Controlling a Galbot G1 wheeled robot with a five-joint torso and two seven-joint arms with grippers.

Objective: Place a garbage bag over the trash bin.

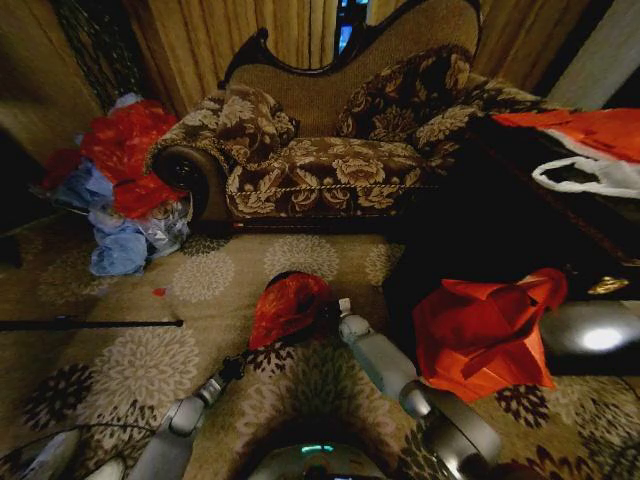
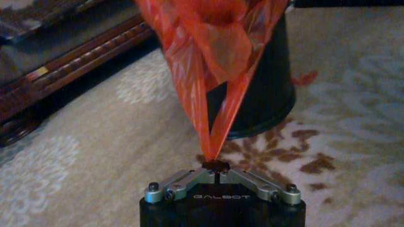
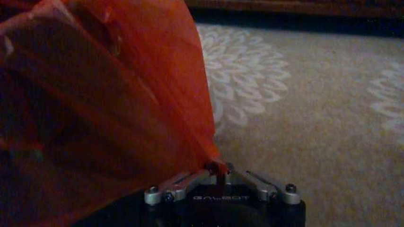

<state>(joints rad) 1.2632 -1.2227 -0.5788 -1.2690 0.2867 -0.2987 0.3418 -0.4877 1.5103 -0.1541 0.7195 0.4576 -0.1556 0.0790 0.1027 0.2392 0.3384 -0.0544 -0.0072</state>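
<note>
The glossy red garbage bag is stretched between my two grippers in front of the sofa and covers the trash bin there. In the left wrist view the black round trash bin stands upright behind the garbage bag, which stretches taut from above the bin down to my left gripper, shut on its edge. My right gripper is shut on the opposite edge of the garbage bag. In the head view my left gripper is at the bag's near left and my right gripper at its right.
A larger angular orange-red bag lies just right of my right arm, beside a dark low table. The floral sofa stands behind the bin. A heap of red and blue bags is far left, and a black pole lies on the carpet.
</note>
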